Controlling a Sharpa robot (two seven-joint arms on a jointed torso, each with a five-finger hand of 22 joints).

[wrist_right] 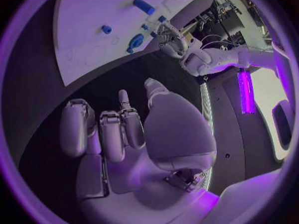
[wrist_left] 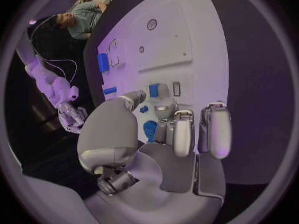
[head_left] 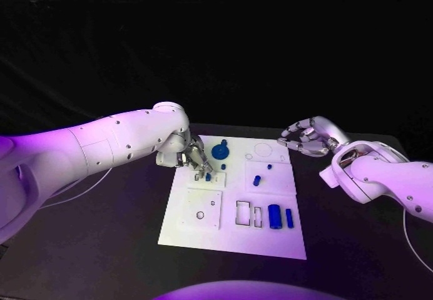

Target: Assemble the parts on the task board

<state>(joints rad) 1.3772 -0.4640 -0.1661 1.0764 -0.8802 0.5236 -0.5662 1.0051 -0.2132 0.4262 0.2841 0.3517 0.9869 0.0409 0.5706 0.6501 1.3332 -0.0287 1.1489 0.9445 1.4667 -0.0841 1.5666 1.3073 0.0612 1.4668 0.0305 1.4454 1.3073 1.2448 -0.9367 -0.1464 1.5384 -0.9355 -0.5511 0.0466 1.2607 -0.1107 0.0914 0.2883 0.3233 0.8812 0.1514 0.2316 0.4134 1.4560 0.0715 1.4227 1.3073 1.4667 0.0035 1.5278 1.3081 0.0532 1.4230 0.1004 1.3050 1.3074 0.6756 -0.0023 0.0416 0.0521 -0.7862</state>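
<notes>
The white task board (head_left: 233,234) lies mid-table. My left hand (head_left: 189,156) hovers over its far left part, thumb and a finger reaching down beside a small blue part (head_left: 208,177); the left wrist view shows that part (wrist_left: 154,90) right at the fingertips (wrist_left: 164,106), and contact is unclear. A round blue part (head_left: 220,150) lies just beyond the hand. Two small blue pegs (head_left: 256,181) sit mid-board and two blue cylinders (head_left: 274,216) lie near the front right. My right hand (head_left: 306,139) hangs off the board's far right corner, fingers curled in with nothing in them (wrist_right: 118,129).
The board carries a square plate with a hole (head_left: 200,209), rectangular slots (head_left: 243,212) and a ring outline (head_left: 263,150). A thin cable (head_left: 86,187) runs over the black table (head_left: 108,244) on the left. Bare table surrounds the board.
</notes>
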